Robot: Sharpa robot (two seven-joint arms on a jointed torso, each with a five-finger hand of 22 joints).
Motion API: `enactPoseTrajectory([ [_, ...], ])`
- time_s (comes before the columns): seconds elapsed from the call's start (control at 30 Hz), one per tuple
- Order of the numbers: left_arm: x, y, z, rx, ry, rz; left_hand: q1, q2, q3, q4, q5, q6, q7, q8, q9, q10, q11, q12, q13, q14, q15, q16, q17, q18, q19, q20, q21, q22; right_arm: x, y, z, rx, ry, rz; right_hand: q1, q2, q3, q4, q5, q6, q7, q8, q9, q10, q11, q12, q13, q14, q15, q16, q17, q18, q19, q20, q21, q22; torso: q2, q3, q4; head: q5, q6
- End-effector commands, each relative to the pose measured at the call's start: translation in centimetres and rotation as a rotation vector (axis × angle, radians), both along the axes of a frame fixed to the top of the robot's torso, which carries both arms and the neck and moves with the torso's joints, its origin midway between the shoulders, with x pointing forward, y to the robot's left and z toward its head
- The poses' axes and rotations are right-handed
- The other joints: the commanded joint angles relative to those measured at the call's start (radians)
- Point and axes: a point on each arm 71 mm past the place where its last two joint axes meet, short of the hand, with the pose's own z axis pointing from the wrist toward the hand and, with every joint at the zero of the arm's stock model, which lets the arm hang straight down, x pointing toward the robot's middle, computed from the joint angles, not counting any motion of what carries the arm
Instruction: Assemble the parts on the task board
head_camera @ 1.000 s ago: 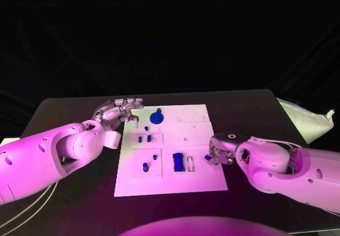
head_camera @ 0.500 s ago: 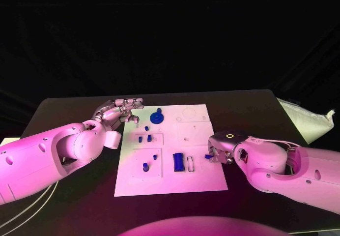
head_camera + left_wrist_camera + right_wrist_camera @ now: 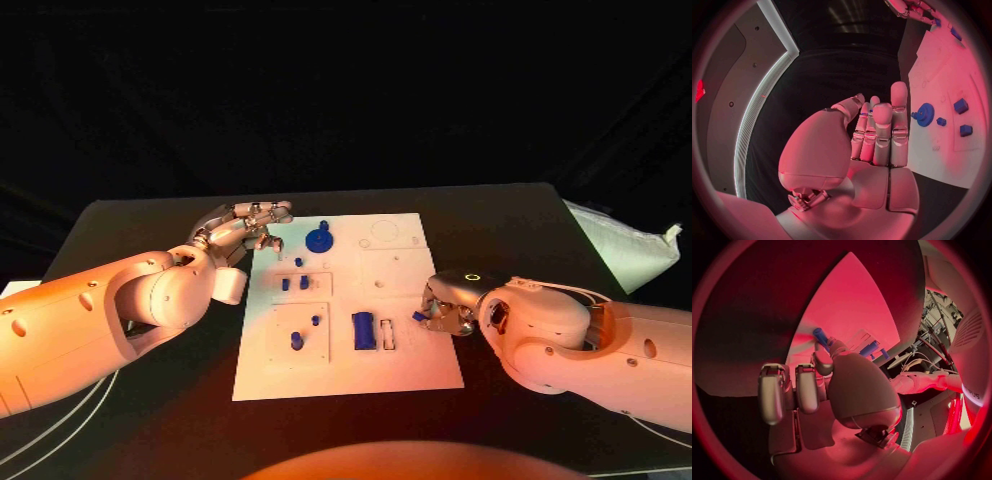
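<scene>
Board: white task board (image 3: 411, 375) lies mid-tabletop (image 3: 144, 215) between the two arms.
Parts: blue gear (image 3: 319, 239) near the board's far left corner; small blue pieces (image 3: 294, 283) below it; a blue block (image 3: 364, 330) upright in a slot near the middle.
Right hand (image 3: 449, 310): at the board's right edge, fingers (image 3: 822, 363) pinching a small blue peg (image 3: 820, 334).
Left hand (image 3: 242, 226): at the board's far left corner, beside the gear, fingers (image 3: 882, 131) partly curled, grasping nothing.

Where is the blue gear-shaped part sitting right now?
In the head view the blue gear lies at the far-left end of the task board, just beside the fingers of the left hand, which does not touch it.
</scene>
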Motion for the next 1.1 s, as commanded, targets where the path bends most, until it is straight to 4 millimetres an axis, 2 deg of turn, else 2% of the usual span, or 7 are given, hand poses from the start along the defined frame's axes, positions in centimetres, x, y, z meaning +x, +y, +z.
enactPoseTrajectory([
  [0.03, -0.1, -0.2, 0.1, -0.01, -0.006, -0.018, -0.006, 0.005, -0.009, 0.005, 0.006, -0.011, -0.001, 0.007, -0.001, -0.01, 0.003, 0.007, 0.002, -0.009, 0.001, 0.001, -0.003, 0.015, -0.002, 0.005, -0.006, -0.003, -0.5, -0.4, -0.9, 0.115, 0.099, -0.106, -0.044, -0.009, 0.073, -0.035, -0.055, 0.001, -0.006, 0.004, 0.008, 0.005, -0.003, 0.008, 0.003, 0.056, 0.004, -0.002, 0.04, -0.005, 0.001, 0.0, -0.002, 0.118, 0.0, -0.0003, 0.001, 0.001, 0.0],
  [0.4, 0.0, -0.2, 0.0, -0.012, -0.008, -0.019, -0.01, 0.007, -0.01, 0.009, 0.006, -0.011, 0.0, 0.008, -0.001, -0.011, 0.003, 0.009, 0.002, -0.009, 0.001, 0.001, -0.004, 0.015, -0.002, 0.005, -0.008, -0.004, -0.5, -0.3, -0.4, 0.218, 0.169, -0.176, -0.082, -0.035, 0.104, -0.017, -0.085, 0.004, -0.006, 0.002, 0.012, 0.007, -0.002, 0.014, 0.009, 0.058, 0.004, 0.002, 0.047, -0.006, 0.004, 0.0, 0.0, 0.123, 0.001, 0.0, -0.0011, 0.007, -0.003],
  [0.77, 0.0, -0.2, 0.0, -0.012, -0.009, -0.018, -0.011, 0.008, -0.011, 0.01, 0.006, -0.012, -0.001, 0.008, -0.001, -0.012, 0.003, 0.01, 0.002, -0.01, 0.001, 0.001, -0.006, 0.015, -0.001, 0.006, -0.008, -0.004, -0.5, 0.4, -0.6, 0.284, 0.253, -0.205, -0.113, -0.059, 0.126, -0.011, -0.043, 0.013, -0.008, 0.006, 0.018, 0.016, -0.004, 0.031, 0.021, 0.06, 0.003, 0.007, 0.055, -0.008, 0.008, -0.001, 0.004, 0.128, 0.0, -0.0004, -0.0004, 0.009, -0.004],
  [0.8, -0.1, -0.2, 0.0, -0.012, -0.009, -0.018, -0.011, 0.009, -0.01, 0.01, 0.006, -0.011, -0.001, 0.009, 0.0, -0.012, 0.003, 0.011, 0.002, -0.01, 0.001, 0.001, -0.005, 0.015, -0.001, 0.006, -0.008, -0.004, -0.5, 0.5, -0.6, 0.288, 0.258, -0.204, -0.12, -0.063, 0.126, -0.008, -0.029, 0.014, -0.009, 0.006, 0.019, 0.017, -0.005, 0.033, 0.022, 0.06, 0.003, 0.007, 0.055, -0.008, 0.009, -0.001, 0.004, 0.128, 0.001, -0.0007, -0.0003, 0.009, -0.004],
  [0.87, -0.1, -0.2, 0.0, -0.013, -0.009, -0.02, -0.011, 0.01, -0.01, 0.01, 0.006, -0.009, -0.002, 0.01, 0.0, -0.012, 0.002, 0.012, 0.002, -0.01, 0.001, 0.001, -0.006, 0.015, -0.002, 0.006, -0.009, -0.004, -0.5, 0.7, -0.6, 0.297, 0.266, -0.203, -0.159, -0.082, 0.116, 0.014, 0.089, 0.019, -0.01, 0.008, 0.022, 0.019, -0.006, 0.035, 0.025, 0.06, 0.002, 0.008, 0.056, -0.008, 0.009, -0.002, 0.004, 0.129, 0.002, -0.001, 0.0006, 0.01, -0.007],
  [0.93, -0.1, -0.2, 0.0, -0.013, -0.009, -0.021, -0.011, 0.01, -0.01, 0.01, 0.006, -0.009, -0.002, 0.01, 0.0, -0.012, 0.002, 0.013, 0.002, -0.01, 0.001, 0.001, -0.006, 0.015, -0.002, 0.006, -0.009, -0.004, -0.4, 0.9, -0.5, 0.305, 0.269, -0.201, -0.177, -0.091, 0.105, 0.022, 0.165, 0.023, -0.011, 0.01, 0.025, 0.022, -0.006, 0.04, 0.029, 0.06, 0.001, 0.009, 0.058, -0.008, 0.01, -0.004, 0.005, 0.131, 0.002, -0.0009, 0.0011, 0.011, -0.007],
  [1.1, -0.1, -0.2, 0.0, -0.013, -0.009, -0.02, -0.011, 0.011, -0.01, 0.011, 0.006, -0.008, -0.003, 0.011, 0.0, -0.011, 0.001, 0.014, 0.003, -0.01, 0.001, 0.002, -0.007, 0.015, -0.001, 0.006, -0.009, -0.004, -0.3, 1.3, -0.5, 0.317, 0.272, -0.195, -0.184, -0.092, 0.099, 0.025, 0.182, 0.026, -0.012, 0.012, 0.028, 0.025, -0.007, 0.046, 0.033, 0.061, 0.0, 0.01, 0.06, -0.009, 0.012, -0.004, 0.007, 0.133, 0.0, -0.0006, 0.0005, 0.014, -0.009],
])
